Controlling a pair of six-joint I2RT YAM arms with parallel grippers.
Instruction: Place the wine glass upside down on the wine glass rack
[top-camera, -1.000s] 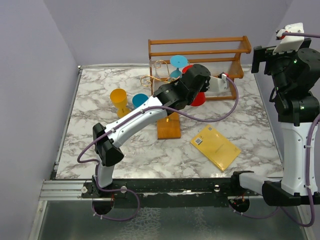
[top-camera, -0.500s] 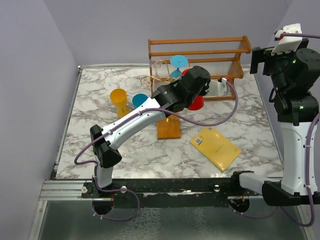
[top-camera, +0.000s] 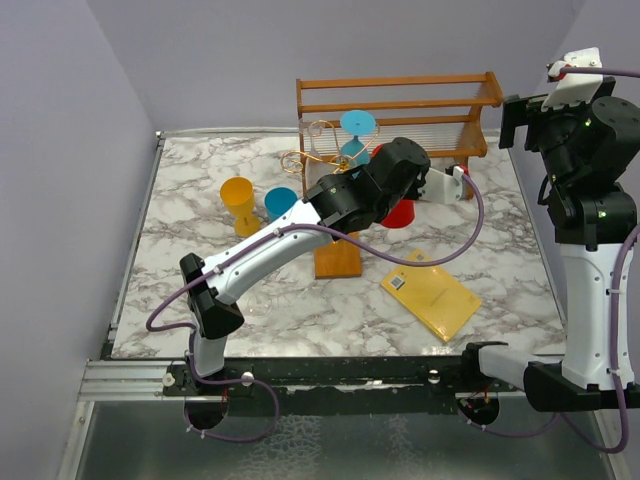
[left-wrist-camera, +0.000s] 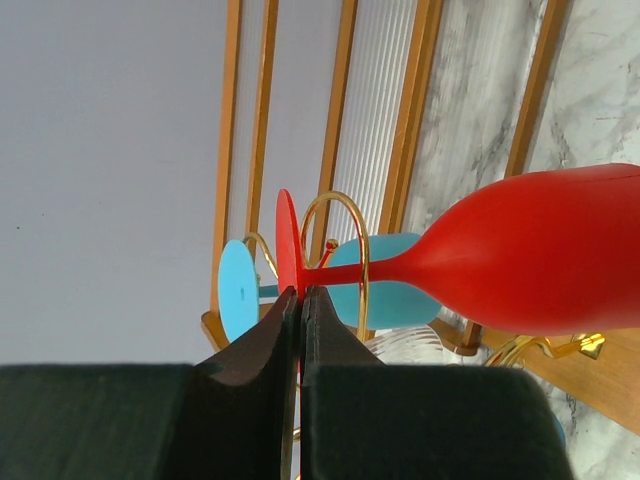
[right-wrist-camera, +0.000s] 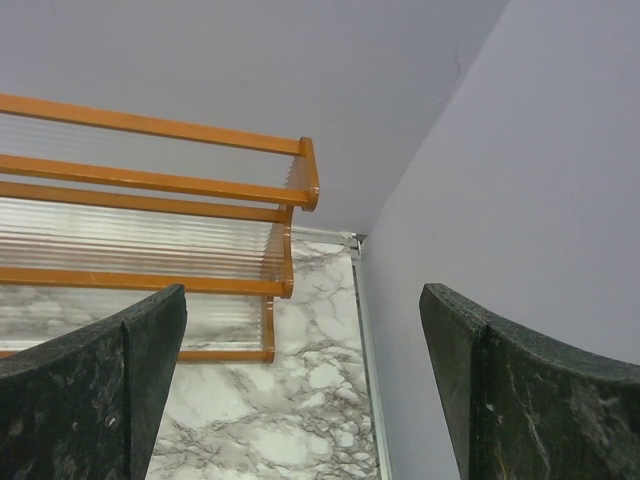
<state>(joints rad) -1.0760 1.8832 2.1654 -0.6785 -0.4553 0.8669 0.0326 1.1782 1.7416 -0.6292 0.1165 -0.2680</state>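
Pinching the thin red foot of the wine glass (left-wrist-camera: 540, 260) edge-on, the left hand (left-wrist-camera: 302, 296) is closed almost completely, its dark fingers meeting on the disc. Just beyond the fingertips the slim stem crosses a gold wire curl of the wine glass rack (top-camera: 338, 262). The glossy rounded bowl hangs past it toward the marbled tabletop (left-wrist-camera: 480, 90). The hanging step looks nearly done. Next the foot needs seating on the wire, then a gentle release. A blue glass (left-wrist-camera: 238, 290) hangs beside the foot, with the slatted wooden shelf (left-wrist-camera: 415, 100) behind. The right hand (right-wrist-camera: 300, 390), well apart, gapes wide and empty.
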